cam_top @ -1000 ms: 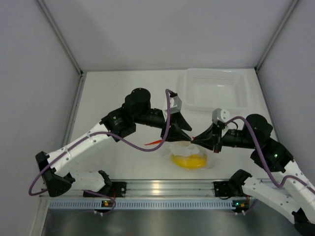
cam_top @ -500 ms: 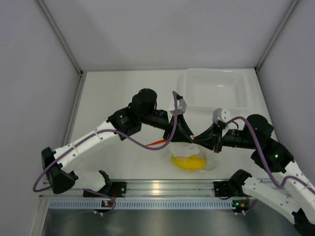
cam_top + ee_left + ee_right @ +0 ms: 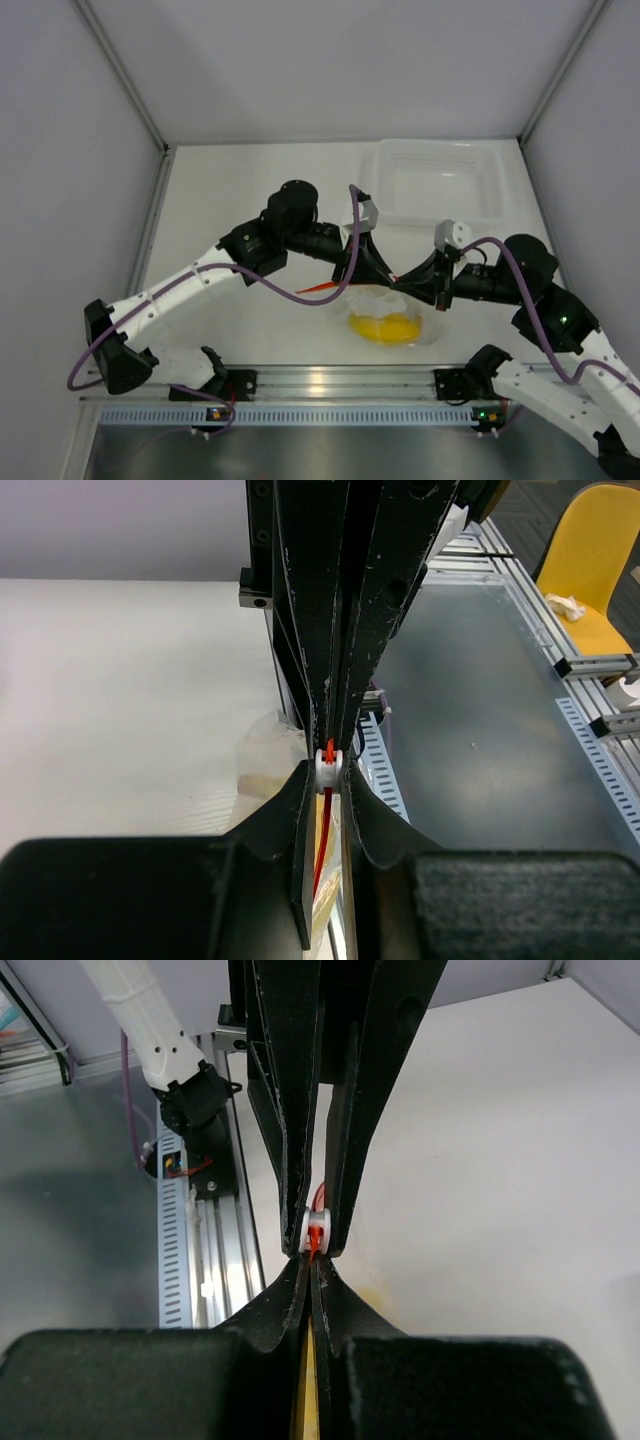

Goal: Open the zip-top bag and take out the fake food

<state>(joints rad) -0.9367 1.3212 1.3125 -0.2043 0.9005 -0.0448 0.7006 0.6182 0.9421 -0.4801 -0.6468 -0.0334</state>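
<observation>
The zip-top bag (image 3: 388,304) hangs above the table from the two grippers, near the front edge. Yellow fake food (image 3: 382,328) shows through the plastic; I cannot tell banana from fruit. The orange-red zipper strip (image 3: 318,289) trails to the left. My left gripper (image 3: 385,279) is shut on the white zipper slider (image 3: 328,767). My right gripper (image 3: 399,286) faces it tip to tip, shut on the bag's zipper edge (image 3: 313,1257) just behind the slider (image 3: 316,1228). Yellow shows between the right fingers (image 3: 307,1390).
A rigid clear plastic tray (image 3: 440,146) stands at the back right of the white table. Grey walls close in the left, back and right. An aluminium rail (image 3: 330,380) runs along the front edge under the arm bases.
One second ago the left gripper was partly open; it has since closed on the slider at the right gripper's tips. Over the last half second the arms barely moved.
</observation>
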